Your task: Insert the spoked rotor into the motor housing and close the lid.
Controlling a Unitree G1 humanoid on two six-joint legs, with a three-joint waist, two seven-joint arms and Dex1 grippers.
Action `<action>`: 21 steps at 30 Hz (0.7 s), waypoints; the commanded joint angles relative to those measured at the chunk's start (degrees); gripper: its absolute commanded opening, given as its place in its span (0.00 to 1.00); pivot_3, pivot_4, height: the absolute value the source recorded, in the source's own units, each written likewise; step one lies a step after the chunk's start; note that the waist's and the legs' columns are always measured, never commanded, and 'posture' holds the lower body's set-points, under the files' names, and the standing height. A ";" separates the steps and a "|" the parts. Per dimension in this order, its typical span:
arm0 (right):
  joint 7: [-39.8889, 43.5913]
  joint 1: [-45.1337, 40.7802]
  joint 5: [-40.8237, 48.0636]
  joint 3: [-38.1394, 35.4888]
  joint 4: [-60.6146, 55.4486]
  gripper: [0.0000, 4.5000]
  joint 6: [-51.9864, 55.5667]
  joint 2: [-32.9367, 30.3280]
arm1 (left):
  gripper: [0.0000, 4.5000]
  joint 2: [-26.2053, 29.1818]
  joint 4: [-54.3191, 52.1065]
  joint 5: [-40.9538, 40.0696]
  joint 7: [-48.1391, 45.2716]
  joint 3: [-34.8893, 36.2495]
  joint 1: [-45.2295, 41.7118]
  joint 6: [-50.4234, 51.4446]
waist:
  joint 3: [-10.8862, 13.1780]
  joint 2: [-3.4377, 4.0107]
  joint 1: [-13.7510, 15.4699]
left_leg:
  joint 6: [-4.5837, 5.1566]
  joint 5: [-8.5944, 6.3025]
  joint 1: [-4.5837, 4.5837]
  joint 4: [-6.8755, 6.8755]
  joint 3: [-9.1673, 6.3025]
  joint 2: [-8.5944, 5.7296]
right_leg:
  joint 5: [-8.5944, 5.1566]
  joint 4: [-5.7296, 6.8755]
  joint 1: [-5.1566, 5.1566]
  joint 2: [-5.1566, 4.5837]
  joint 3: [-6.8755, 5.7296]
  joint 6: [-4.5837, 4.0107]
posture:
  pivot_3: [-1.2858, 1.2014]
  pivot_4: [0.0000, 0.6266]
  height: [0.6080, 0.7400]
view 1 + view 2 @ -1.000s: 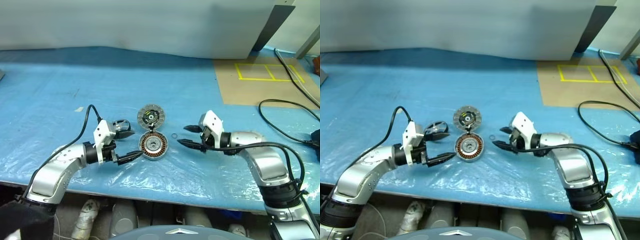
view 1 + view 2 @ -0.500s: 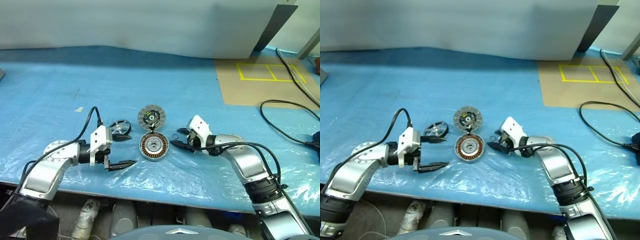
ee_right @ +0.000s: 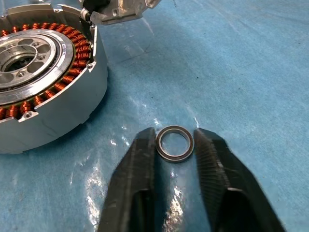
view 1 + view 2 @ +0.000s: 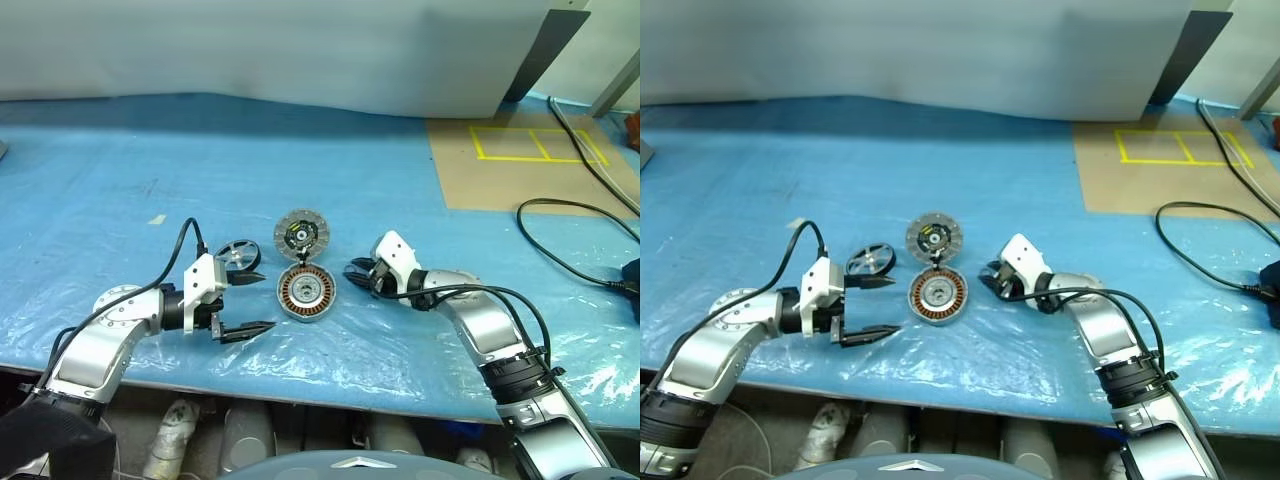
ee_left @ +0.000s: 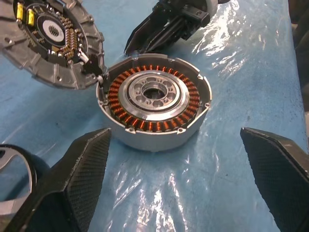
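My bench under blue plastic sheeting (image 4: 400, 180)

Lying on it: motor housing (image 4: 306, 292), open lid (image 4: 301, 233), spoked rotor (image 4: 240, 254), small ring (image 3: 175, 143), black cable (image 4: 560, 235).

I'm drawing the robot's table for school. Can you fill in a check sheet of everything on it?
Surface: blue plastic sheet, wrinkled and shiny, over the table.
Job's things: motor housing open, copper windings showing; lid joined at its rim, ribbed face up; spoked rotor lying on the sheet left of the housing, not yet inserted.
Clutter: small loose ring lying flat on the sheet right of the housing.
Tools: left tool wide open, beside the housing, holding nothing; right tool with a finger on each side of the ring.
Cables: black cables on the right.
Surroundings: brown board with yellow tape squares; pale wall panel behind.
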 commanded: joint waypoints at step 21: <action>12.51 -5.64 13.07 5.78 -15.57 0.12 12.02 -5.63 | 1.00 -0.43 -2.98 -0.06 0.20 1.04 4.60 -6.04 | 0.00 0.00 0.13 | 0.00 0.00 0.00 -0.02 -0.01 0.04 | 0.00 0.00 0.00 0.00 -0.03 0.00 | 0.52 0.24 1.00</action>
